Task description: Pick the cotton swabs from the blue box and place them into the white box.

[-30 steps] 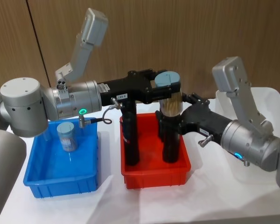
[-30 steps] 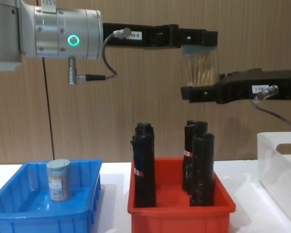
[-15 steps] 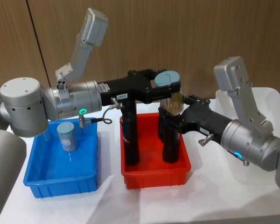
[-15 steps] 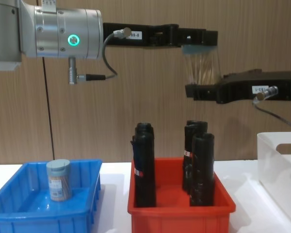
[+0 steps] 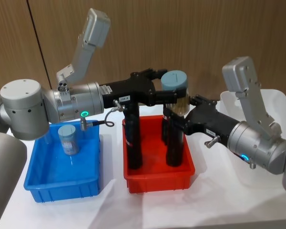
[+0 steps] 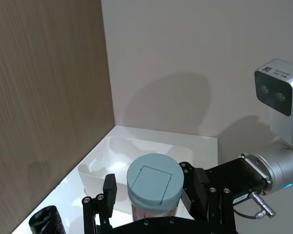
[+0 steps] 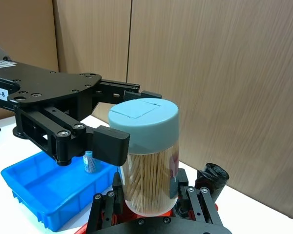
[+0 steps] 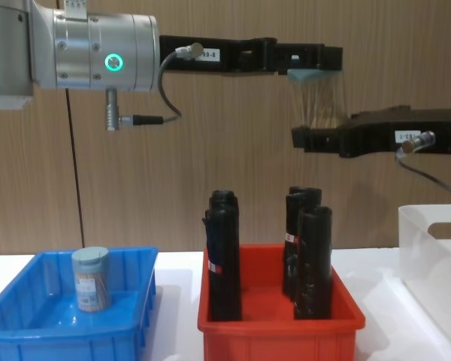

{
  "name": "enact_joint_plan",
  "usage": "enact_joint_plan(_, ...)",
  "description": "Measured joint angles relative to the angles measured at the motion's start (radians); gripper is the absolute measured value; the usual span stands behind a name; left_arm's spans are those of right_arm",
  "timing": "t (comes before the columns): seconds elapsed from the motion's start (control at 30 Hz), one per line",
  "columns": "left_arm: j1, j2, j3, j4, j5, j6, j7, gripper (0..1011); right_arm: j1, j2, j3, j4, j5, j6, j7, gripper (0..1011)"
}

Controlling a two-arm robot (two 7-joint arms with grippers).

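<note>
Handover tip: right gripper clamps the clear, grey-blue-lidded cotton swab jar, left gripper is spread apart, so back it straight out first

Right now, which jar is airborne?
The jar in the right gripper over the red bin, left gripper open beside; the other stands in the blue box.

The jar of cotton swabs is clear glossy plastic under a smooth matt lid. The blue box and red bin are shiny plastic, the white box smooth and milky (half see-through); the wall behind is matt wood grain.
</note>
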State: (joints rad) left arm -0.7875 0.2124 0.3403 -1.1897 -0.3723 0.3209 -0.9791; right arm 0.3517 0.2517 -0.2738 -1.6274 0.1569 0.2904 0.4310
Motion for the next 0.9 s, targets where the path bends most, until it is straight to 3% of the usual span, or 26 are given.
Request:
enact_joint_plan(0.57, 0.0, 0.0, 0.0, 0.0, 0.0, 0.0, 0.0, 1000, -0.001, 0.004, 0.0, 0.011, 0.013, -0.005, -0.018, 622)
enact_joint_plan(0.9, 0.0, 0.0, 0.0, 0.0, 0.0, 0.0, 0.0, 1000, -0.007, 0.023, 0.023, 0.056, 0.028, -0.015, -0.078, 622)
